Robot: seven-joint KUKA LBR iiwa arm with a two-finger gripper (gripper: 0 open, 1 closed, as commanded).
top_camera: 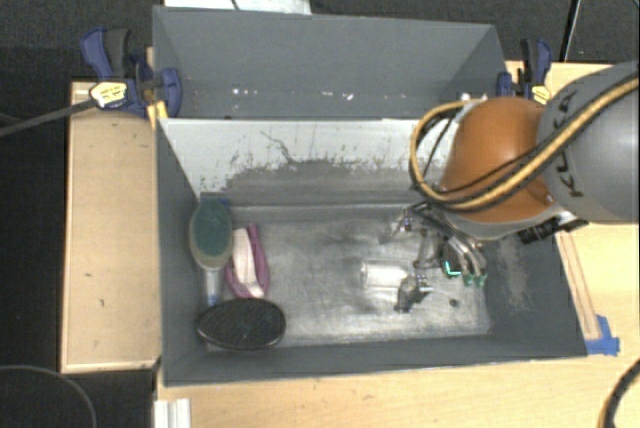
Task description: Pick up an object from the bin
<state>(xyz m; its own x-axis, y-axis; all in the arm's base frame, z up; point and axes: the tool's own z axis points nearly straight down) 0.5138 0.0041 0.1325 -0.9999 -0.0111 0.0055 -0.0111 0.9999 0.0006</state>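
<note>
Just beside end effector [414,292] — clear plastic piece [383,276].

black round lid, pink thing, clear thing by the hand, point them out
black round lid [240,325], camera view, middle of its top
pink thing [251,261], camera view, its middle
clear thing [380,274], camera view, its left part

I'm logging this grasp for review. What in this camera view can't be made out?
Pale translucent object mid-bin: too blurred to identify; the gripper overlaps its right end.
Grey metal bin's floor at right: partly hidden by the orange wrist cover.
Pink-and-white item at left: too blurred to identify.
</note>
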